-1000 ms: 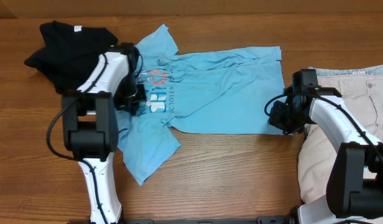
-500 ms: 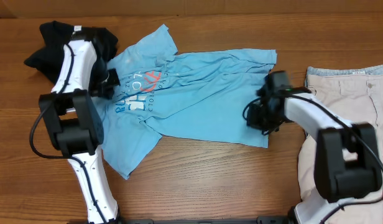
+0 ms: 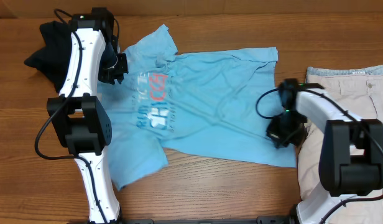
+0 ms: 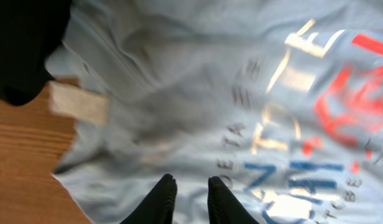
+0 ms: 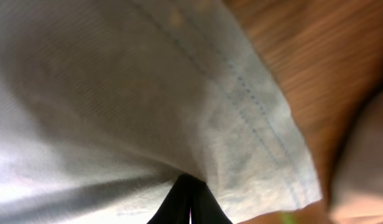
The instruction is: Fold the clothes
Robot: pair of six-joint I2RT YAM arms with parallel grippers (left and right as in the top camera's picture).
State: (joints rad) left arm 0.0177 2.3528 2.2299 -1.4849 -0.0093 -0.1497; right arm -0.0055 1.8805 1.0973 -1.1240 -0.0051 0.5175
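Observation:
The light blue T-shirt (image 3: 210, 93) lies spread across the table, its white, red and dark-blue lettering (image 3: 155, 99) facing up. My left gripper (image 3: 117, 67) hovers over the shirt's upper left part. In the left wrist view its fingertips (image 4: 165, 186) stand a little apart above the cloth (image 4: 179, 93), with nothing between them. My right gripper (image 3: 283, 134) is at the shirt's lower right hem corner. In the right wrist view it (image 5: 190, 186) is shut on the fabric (image 5: 117, 93), which gathers into folds at the tips. A black garment (image 3: 45, 53) lies at the back left, and beige shorts (image 3: 356, 106) on the right.
The wooden table (image 3: 229, 186) shows bare in front of the shirt. The black garment (image 4: 23, 43) borders the shirt's edge close to my left gripper. The beige shorts lie just right of my right gripper, near the held hem.
My left gripper moved toward the back left and its jaws parted. My right gripper shut on the hem and pulled it right and toward the front, stretching the shirt out.

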